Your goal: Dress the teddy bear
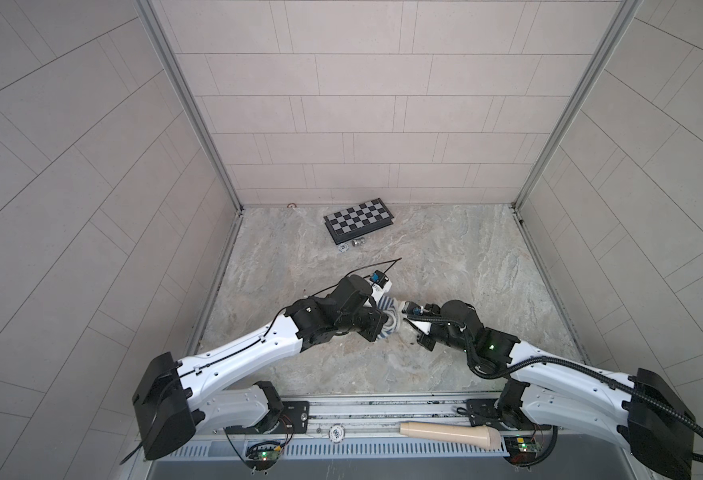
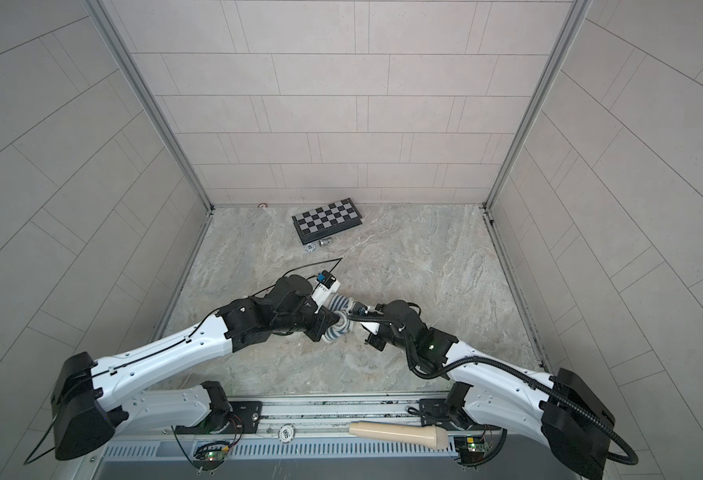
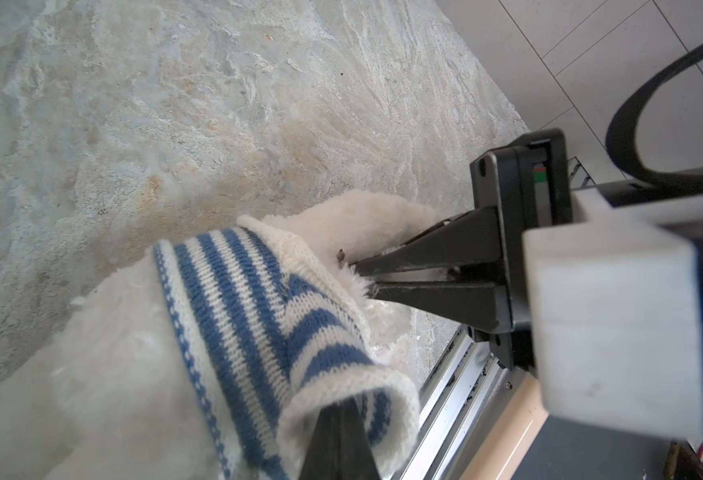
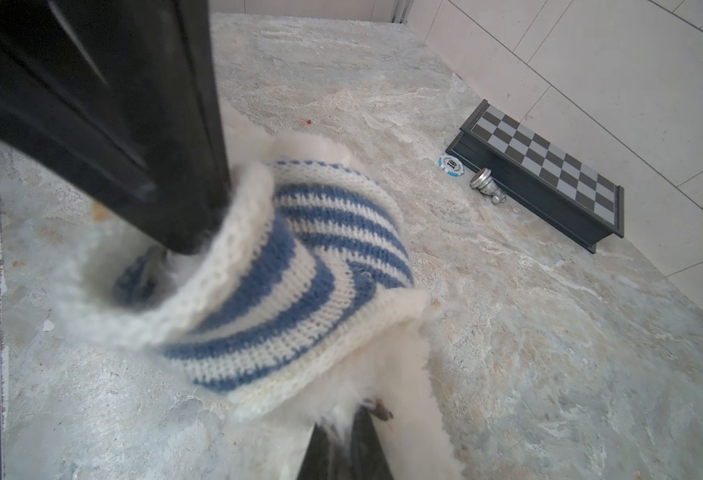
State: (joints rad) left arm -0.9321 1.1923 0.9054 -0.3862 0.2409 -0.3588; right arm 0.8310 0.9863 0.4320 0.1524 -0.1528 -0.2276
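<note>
The fluffy white teddy bear (image 3: 112,374) lies on the stone-patterned floor between my two arms, mostly hidden under them in both top views. A blue-and-white striped knitted shirt (image 3: 258,316) is bunched around its body and shows as a striped patch (image 1: 388,306) (image 2: 337,332) between the wrists. My left gripper (image 3: 341,415) is shut on the shirt's white rolled hem. My right gripper (image 4: 347,419) is shut on a tuft of the bear's (image 4: 395,395) fur, just beyond the shirt's (image 4: 299,266) edge. The bear's face is hidden.
A folded chessboard (image 1: 358,218) (image 4: 549,174) lies by the back wall, with a poker chip (image 4: 451,165) and a silver chess piece (image 4: 487,189) beside it. A cream handle-shaped object (image 1: 449,434) rests on the front rail. Tiled walls close in three sides.
</note>
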